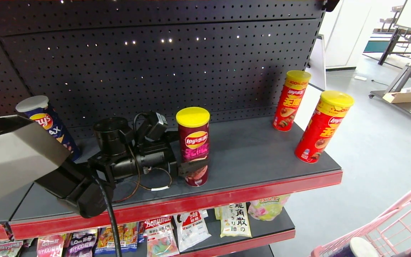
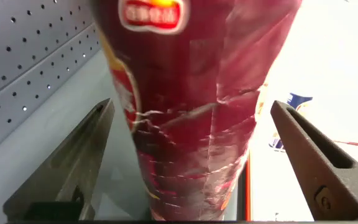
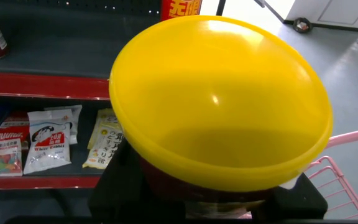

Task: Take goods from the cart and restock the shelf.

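**A:** How far along are we with the restocking?

**B:** Partway, we judge. Four tubes stand upright on the dark grey metal shelf with a red front lip. A maroon cardboard crisp tube with a yellow plastic lid stands between the fingers of the left claw. Two red tubes with yellow lids stand well apart from the claw, farther along the shelf to the robot's right. A blue tube with a white lid stands on the claw's other side, behind the arm.

**A:** And what is left?

**B:** The pink wire cart, well to the right of the claw, has at least one white-lidded tube in it. Another tube with a yellow lid sits right at the right claw. We cannot tell whether it is gripped.

**A:** What is the left claw doing?

**B:** It is spread wide around the lower half of the maroon tube. We see a gap on each side, so it has hold of nothing. The tube rests on the shelf near the front lip, so we take that placement as done.
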Robot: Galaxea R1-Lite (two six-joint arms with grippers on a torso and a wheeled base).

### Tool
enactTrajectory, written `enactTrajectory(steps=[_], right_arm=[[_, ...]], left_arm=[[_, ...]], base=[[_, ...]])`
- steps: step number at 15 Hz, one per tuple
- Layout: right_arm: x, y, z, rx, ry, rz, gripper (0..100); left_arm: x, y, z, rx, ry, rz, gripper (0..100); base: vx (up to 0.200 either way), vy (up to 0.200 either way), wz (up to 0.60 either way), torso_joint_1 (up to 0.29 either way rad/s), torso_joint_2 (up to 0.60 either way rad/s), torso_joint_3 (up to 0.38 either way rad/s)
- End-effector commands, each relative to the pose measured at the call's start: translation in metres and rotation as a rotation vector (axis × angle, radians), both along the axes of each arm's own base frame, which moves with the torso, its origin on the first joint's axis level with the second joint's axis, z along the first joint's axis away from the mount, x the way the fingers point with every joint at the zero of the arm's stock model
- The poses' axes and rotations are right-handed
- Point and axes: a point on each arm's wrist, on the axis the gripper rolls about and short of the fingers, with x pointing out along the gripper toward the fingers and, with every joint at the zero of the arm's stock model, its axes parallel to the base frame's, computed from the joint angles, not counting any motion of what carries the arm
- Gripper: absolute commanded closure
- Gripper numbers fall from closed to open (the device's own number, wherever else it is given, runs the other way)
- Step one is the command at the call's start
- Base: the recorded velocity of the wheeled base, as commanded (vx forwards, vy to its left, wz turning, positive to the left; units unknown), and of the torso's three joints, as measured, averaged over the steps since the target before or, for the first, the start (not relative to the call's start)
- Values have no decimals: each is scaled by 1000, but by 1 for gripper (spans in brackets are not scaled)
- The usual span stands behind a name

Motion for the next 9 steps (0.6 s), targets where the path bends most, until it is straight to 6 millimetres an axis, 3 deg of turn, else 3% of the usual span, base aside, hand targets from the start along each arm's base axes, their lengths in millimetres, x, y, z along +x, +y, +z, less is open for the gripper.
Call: enactTrajectory(steps=[1,5,9], right_arm=[[0,0,0,0,-2,0,100],[0,0,0,0,-1,0,100],[1,0,1,-1,6,-1,100]], left_arm=[[0,1,1,-2,-4,1,0],[-7,7,4,1,2,30,0],[-2,33,18,-12,-37,105,0]], base=[[0,0,0,0,0,0],[0,0,0,0,0,0],[0,0,0,0,0,0]])
